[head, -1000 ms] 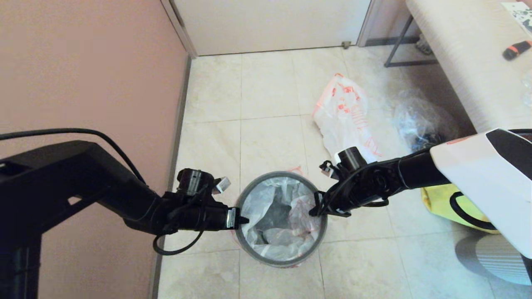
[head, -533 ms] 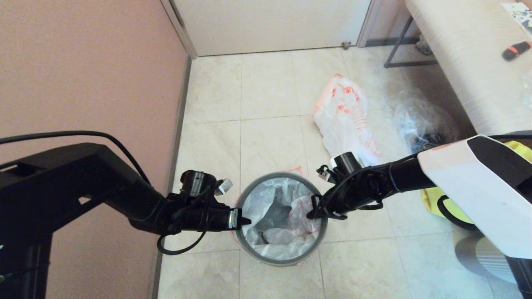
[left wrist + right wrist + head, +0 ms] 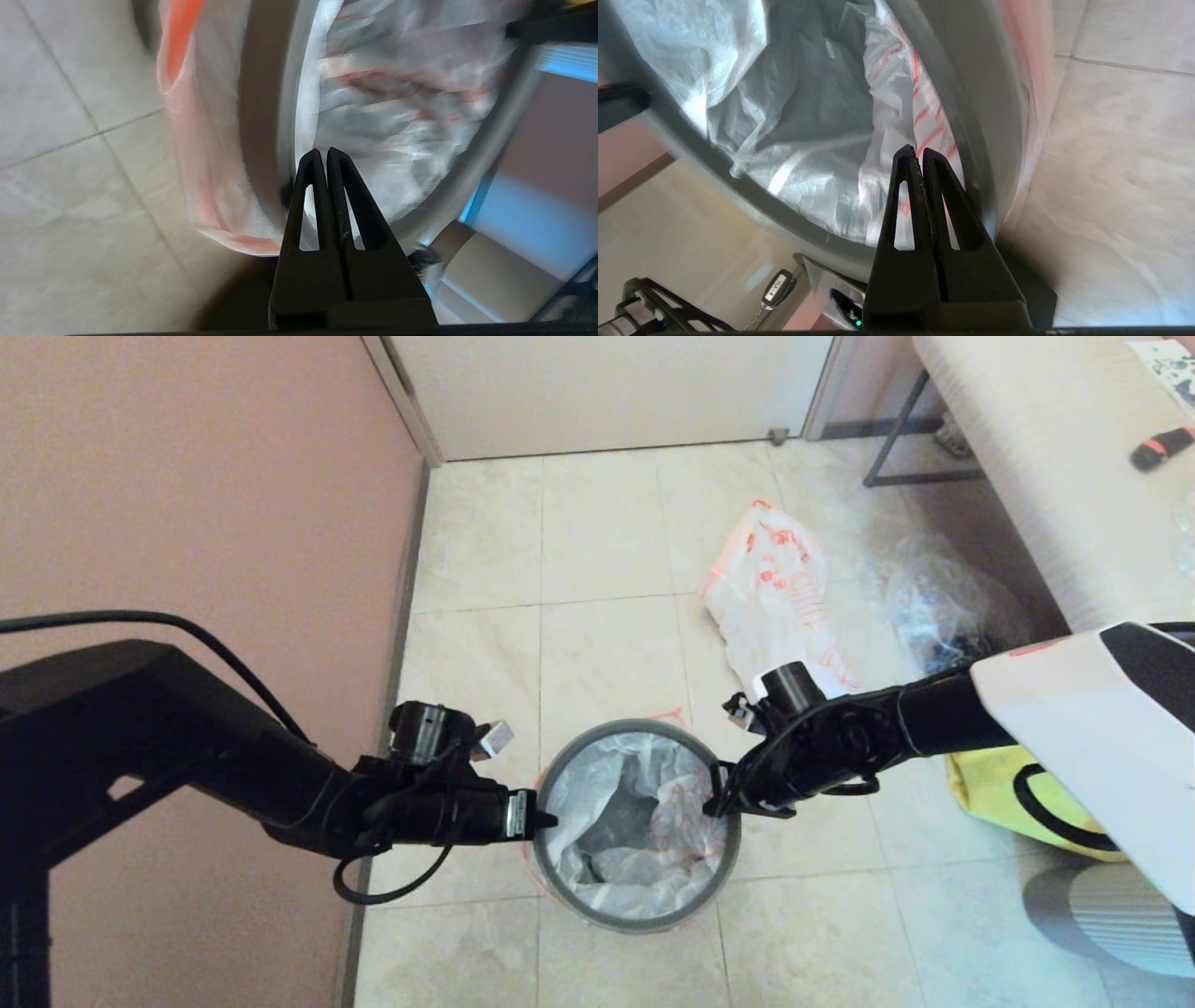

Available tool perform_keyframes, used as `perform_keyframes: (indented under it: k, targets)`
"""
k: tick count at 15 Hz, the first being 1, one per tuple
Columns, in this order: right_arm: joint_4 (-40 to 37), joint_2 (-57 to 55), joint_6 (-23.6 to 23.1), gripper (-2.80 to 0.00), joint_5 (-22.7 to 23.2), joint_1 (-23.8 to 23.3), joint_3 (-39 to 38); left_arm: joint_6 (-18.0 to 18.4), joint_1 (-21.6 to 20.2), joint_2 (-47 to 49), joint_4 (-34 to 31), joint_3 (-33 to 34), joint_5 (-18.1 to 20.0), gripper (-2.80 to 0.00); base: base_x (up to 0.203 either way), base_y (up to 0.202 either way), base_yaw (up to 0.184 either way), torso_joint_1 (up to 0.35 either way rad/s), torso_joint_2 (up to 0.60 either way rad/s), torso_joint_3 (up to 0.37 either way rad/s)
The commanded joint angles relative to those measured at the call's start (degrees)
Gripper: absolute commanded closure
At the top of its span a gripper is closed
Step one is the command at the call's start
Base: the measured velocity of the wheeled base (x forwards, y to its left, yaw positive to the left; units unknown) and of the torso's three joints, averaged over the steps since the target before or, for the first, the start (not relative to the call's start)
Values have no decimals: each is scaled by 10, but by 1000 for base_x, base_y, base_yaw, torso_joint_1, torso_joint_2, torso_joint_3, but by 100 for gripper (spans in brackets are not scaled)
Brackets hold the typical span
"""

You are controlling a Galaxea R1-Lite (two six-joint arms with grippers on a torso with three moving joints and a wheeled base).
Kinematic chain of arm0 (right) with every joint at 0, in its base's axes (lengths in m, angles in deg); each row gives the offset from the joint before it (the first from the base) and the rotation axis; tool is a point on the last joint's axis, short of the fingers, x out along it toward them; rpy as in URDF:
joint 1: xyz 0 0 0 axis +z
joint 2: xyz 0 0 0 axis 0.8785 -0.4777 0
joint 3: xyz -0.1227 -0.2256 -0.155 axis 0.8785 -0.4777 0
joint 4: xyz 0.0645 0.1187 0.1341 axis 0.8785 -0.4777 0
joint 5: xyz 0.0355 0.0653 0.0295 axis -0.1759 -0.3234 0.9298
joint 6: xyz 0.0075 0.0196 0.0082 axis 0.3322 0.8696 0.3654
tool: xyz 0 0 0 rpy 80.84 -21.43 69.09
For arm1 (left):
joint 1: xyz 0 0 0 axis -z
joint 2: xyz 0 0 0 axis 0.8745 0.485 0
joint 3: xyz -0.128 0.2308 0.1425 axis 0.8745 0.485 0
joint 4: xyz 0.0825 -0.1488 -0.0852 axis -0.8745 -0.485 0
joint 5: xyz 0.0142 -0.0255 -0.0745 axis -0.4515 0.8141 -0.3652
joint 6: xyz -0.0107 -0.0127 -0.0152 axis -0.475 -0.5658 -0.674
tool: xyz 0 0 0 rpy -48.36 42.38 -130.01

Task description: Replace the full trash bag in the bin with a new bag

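Note:
The grey bin stands on the floor tiles with its grey hoop (image 3: 637, 924) on the rim. The new bag (image 3: 597, 775), limp white with orange print, lines the inside, and its pink-orange edge hangs out under the hoop (image 3: 261, 116). My left gripper (image 3: 546, 820) is shut, its tips against the hoop's left side (image 3: 323, 151). My right gripper (image 3: 714, 801) is shut too, tips at the hoop's right side (image 3: 919, 150), just over the bag (image 3: 794, 107). Neither holds anything. The full trash bag (image 3: 775, 593) lies on the floor behind the bin.
A clear crinkled bag (image 3: 943, 607) of dark items lies right of the full bag. A yellow fabric bag (image 3: 994, 793) sits under my right arm. A pink wall (image 3: 187, 523) runs along the left, and a bench (image 3: 1046, 457) stands at the far right.
My right gripper has drawn back a little to the right rim, and my left arm has shifted slightly. The bin has edged a little to the right. Both grippers stay shut.

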Motion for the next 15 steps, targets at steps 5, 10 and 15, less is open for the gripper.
perform_keyframes:
  k: [5,10,15]
  targets:
    - [-10,221,12,0,-135,56,-119,-12,117,-225,-71,47,-126,0,0,0,0,0,0,0]
    - [-71,428,11,0,-220,69,-255,-45,205,-395,-194,78,-395,0,0,0,0,0,0,0]
    - [-91,595,9,0,-303,71,-407,10,145,-546,-247,132,-590,0,0,0,0,0,0,0]
